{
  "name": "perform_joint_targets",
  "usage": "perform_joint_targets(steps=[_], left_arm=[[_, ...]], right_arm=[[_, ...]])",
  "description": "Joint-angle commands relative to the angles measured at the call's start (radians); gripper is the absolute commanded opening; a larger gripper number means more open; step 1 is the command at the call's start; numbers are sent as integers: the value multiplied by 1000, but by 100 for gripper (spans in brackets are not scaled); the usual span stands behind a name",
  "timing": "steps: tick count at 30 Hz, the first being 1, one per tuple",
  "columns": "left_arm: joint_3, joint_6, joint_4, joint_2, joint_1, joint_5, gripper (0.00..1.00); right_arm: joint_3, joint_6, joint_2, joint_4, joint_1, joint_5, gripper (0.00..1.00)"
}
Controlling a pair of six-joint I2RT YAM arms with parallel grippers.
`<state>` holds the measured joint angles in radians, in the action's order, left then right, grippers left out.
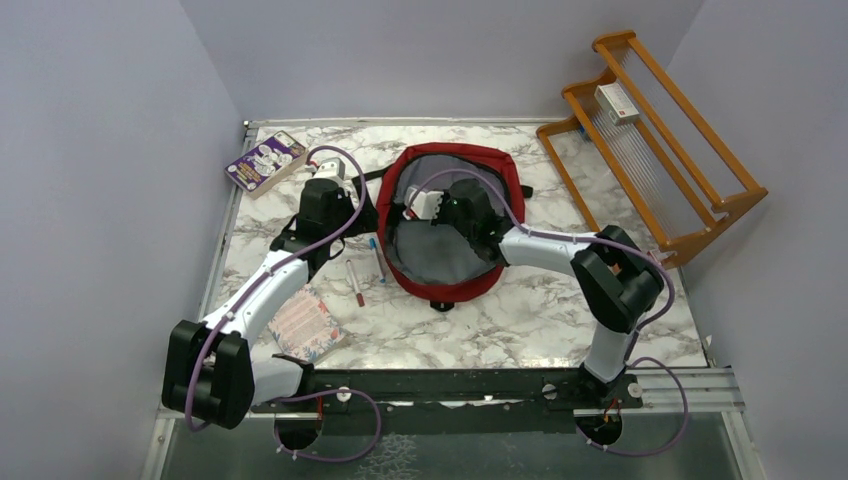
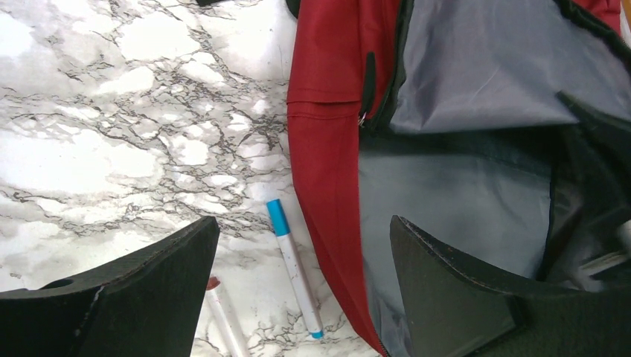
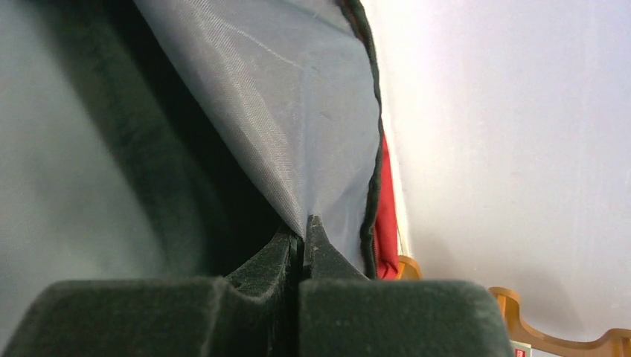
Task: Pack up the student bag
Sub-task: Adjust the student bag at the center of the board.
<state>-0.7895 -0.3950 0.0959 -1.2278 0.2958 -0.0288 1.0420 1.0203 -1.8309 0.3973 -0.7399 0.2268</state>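
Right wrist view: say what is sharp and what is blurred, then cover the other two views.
Right wrist view: the right gripper and near foreground are blurred and dark, the student bag lining's weave is sharp, the wall washed out. Left wrist view: crisp marble table and blue-capped pen, fingers in dim silhouette. Top external view: evenly lit, soft shadows.

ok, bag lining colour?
Grey lining inside the red bag; clearest in the left wrist view.
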Motion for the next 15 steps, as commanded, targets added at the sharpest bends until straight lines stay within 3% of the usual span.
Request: perform_joint_targets(steps=[1, 15], left_arm=[[-14, 7, 9, 42, -6, 10, 86], [-111, -52, 58, 76, -4, 212, 94]], right_arm=[[126, -102, 72, -106, 0, -3, 1], [583, -420, 4, -537, 14, 233, 1]])
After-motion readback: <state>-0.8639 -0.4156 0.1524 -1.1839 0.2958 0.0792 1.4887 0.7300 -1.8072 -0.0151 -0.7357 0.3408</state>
